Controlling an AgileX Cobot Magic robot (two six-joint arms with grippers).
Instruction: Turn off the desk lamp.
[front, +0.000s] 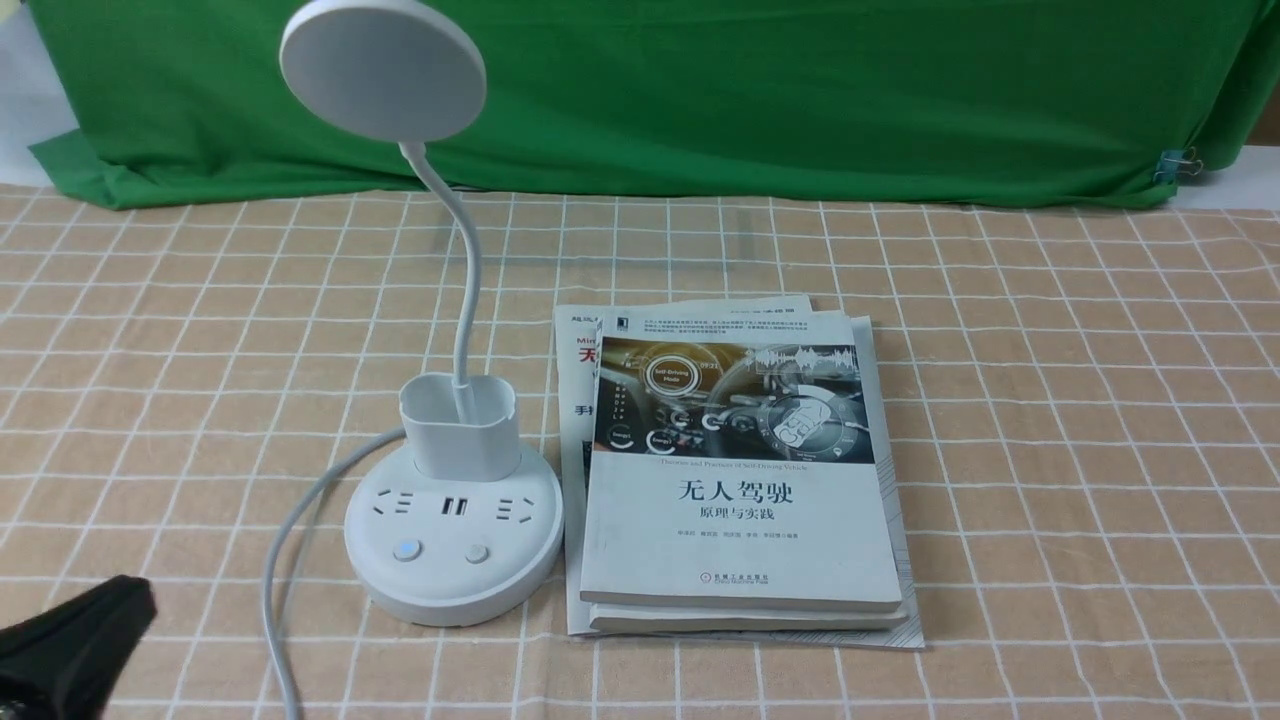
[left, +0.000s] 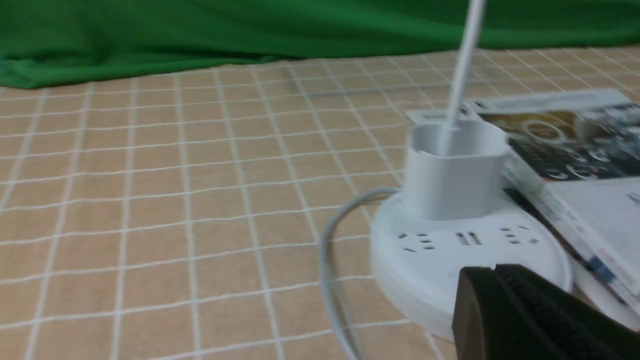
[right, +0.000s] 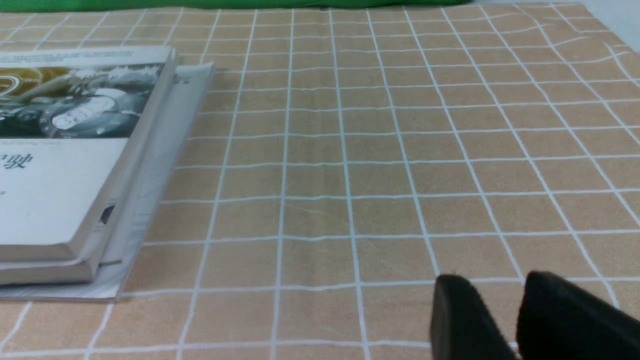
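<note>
The white desk lamp stands left of centre: disc head (front: 383, 68), bendy neck (front: 468, 290), small cup (front: 460, 425), round base (front: 453, 570) with sockets and two buttons (front: 407, 550); the left button looks bluish. Its cord (front: 285, 560) curls off to the front left. My left gripper (front: 115, 605) is at the near left, apart from the base. In the left wrist view it (left: 492, 272) is shut and empty, and it hides the buttons on the base (left: 425, 260). My right gripper (right: 492, 292) is slightly open and empty over bare cloth.
A stack of books (front: 740, 480) lies right beside the lamp base; it also shows in the right wrist view (right: 65, 150) and the left wrist view (left: 575, 145). A checked tan cloth (front: 1050, 400) covers the table. A green backdrop (front: 750, 90) hangs at the back.
</note>
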